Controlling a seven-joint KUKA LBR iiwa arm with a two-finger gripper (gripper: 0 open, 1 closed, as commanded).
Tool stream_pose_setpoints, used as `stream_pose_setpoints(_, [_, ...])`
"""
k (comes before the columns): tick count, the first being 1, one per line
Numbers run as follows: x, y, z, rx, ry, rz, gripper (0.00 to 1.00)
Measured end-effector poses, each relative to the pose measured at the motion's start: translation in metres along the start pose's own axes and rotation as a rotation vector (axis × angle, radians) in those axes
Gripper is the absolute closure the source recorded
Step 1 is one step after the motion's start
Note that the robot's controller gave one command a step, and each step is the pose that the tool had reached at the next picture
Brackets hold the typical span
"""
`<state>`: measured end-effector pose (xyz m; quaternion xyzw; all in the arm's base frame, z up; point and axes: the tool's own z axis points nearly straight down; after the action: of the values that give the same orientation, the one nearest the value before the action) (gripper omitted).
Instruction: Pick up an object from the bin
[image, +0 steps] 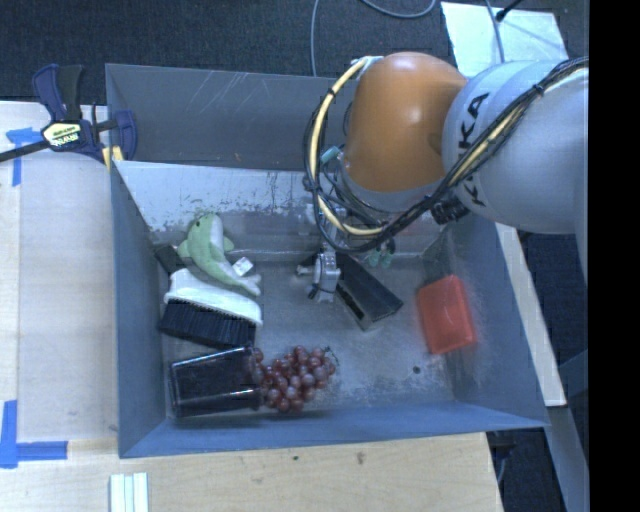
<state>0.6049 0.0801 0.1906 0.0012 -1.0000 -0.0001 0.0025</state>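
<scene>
The grey bin is taking up most of the camera view, and the arm with its orange cover is reaching in from the right over the back half. Along the left side a white-and-black brush is lying just above a black box, with a green soft toy resting at the brush's far end. A red block is sitting apart by the right wall, and a bunch of dark red grapes is lying against the black box. The gripper is hanging low near the middle of the bin floor, just beside a black wedge-shaped piece. I cannot tell whether it is open or closed, or whether it is touching the wedge. By my reading nothing is lifted yet: the grasp and the raise are both waiting to be done.
</scene>
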Motion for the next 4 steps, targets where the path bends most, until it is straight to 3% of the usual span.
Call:
stream_pose_setpoints(1, [-0.002,0.0,-0.005,-0.001,-0.008,0.001,0.0])
stream_pose_setpoints(2, [0.034,-0.007,0.017,-0.001,-0.014,0.008,0.0])
stream_pose_setpoints(3, [0.052,-0.042,0.043,-0.001,0.0,-0.029,0.0])
stream_pose_setpoints(4, [0.018,-0.066,0.046,0.0,-0.012,0.034,0.0])
